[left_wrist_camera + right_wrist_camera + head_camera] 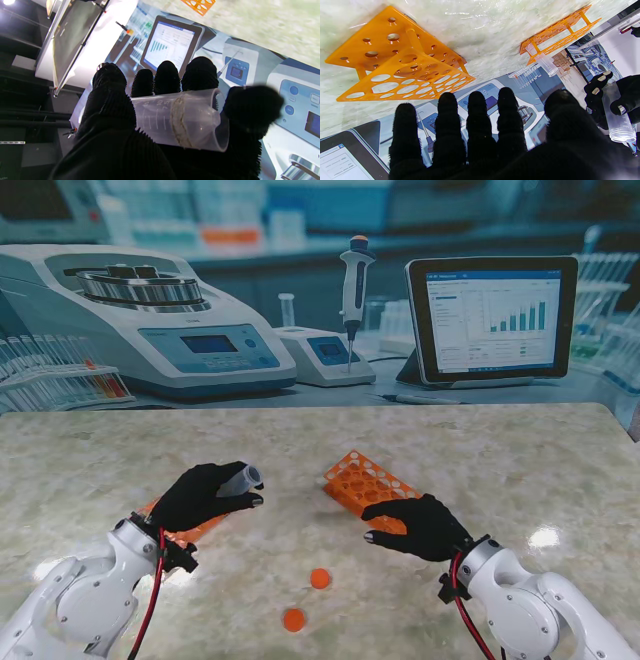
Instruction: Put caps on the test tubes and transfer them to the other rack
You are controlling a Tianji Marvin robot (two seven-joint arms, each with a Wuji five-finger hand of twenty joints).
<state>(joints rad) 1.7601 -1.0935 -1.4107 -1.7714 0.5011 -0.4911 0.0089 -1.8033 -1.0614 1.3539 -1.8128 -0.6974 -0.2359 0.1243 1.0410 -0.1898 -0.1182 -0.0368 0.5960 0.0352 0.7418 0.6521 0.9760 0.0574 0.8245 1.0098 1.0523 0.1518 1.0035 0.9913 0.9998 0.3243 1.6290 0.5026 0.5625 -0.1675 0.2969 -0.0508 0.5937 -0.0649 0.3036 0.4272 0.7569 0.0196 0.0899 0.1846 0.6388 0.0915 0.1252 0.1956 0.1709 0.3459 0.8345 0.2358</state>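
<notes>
My left hand (200,497) is shut on a clear, uncapped test tube (243,477), held lying sideways above the table; the left wrist view shows the tube (180,120) pinched between thumb and fingers, its mouth open. Partly hidden under that hand lies an orange rack (190,527); in the right wrist view this rack (557,27) holds another clear tube (546,63). A second orange rack (368,483), with no tubes in its holes, stands mid-table. My right hand (420,525) is open, fingers extended, just nearer to me than that rack (395,65). Two orange caps (320,578) (293,619) lie on the marble between my arms.
The marble table (520,470) ends at a printed lab backdrop (300,300) showing a centrifuge, a pipette and a tablet.
</notes>
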